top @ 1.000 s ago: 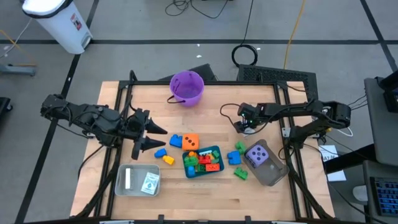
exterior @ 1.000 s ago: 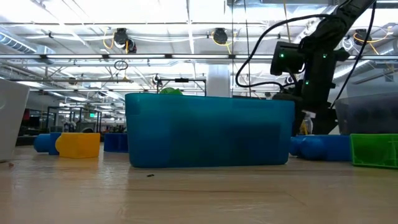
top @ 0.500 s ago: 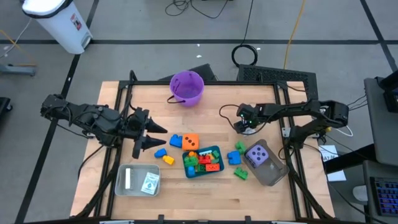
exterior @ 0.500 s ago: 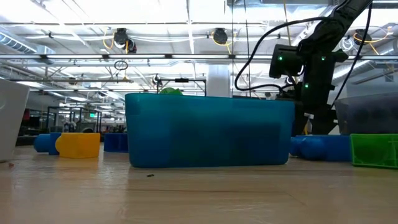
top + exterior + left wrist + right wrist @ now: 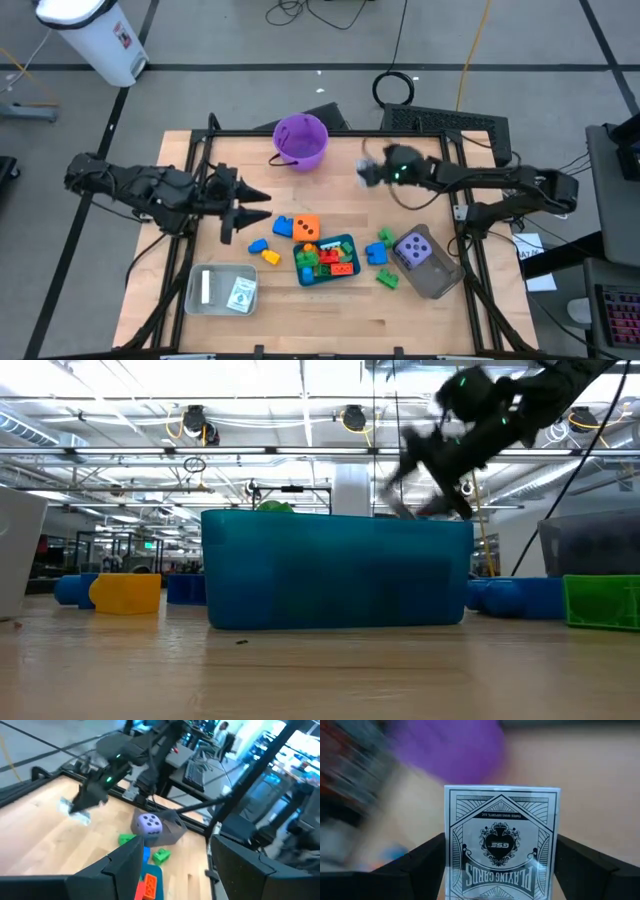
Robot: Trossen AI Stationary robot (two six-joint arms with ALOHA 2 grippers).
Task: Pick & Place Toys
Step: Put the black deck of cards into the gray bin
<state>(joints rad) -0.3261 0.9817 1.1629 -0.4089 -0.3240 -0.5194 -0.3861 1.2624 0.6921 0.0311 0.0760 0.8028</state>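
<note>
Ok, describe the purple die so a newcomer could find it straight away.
Start at the wooden table and go to its right-hand near part, where a grey tray lies tilted. The purple die sits in that tray. It is the only purple, dark-dotted cube; the other die, beside the teal tray, is orange.

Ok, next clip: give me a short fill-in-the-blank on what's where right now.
1. The right hand holds a ____ box.
2. The purple die sits in the ____ tray.
3. The orange die rests on the table, just outside the ____ tray.

Missing words: playing-card; grey; teal
</note>
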